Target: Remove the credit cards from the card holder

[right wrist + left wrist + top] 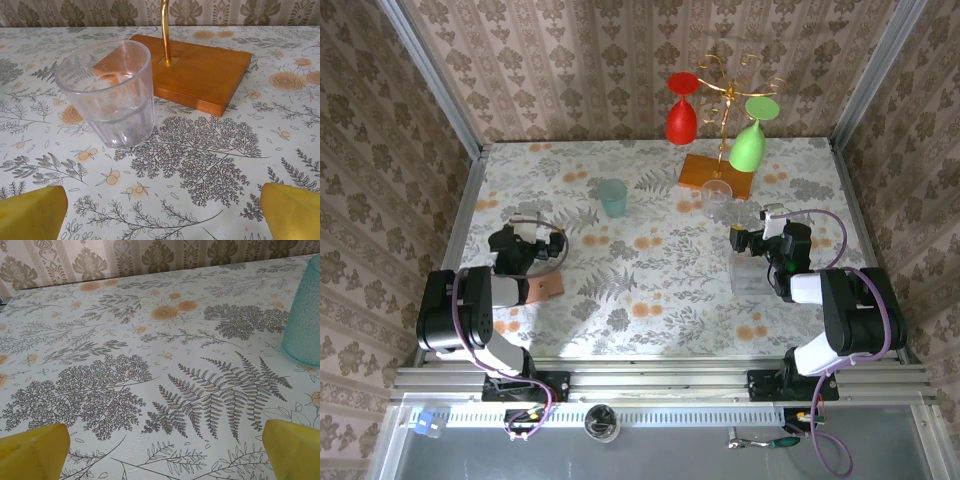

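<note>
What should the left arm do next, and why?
Probably pull the left fingers back and down toward the card holder. They stand open above the table, holding nothing, while the holder lies nearer that arm's base.

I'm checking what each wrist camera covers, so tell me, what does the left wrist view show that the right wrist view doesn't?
Left wrist view: a teal textured tumbler at the right edge. Right wrist view: a clear upright tumbler, and behind it an orange rectangular wooden base with a gold metal pole rising from it. Both: the fern-and-flower printed tablecloth, patterned wallpaper behind, and yellow jaws spread wide in the bottom corners.
</note>
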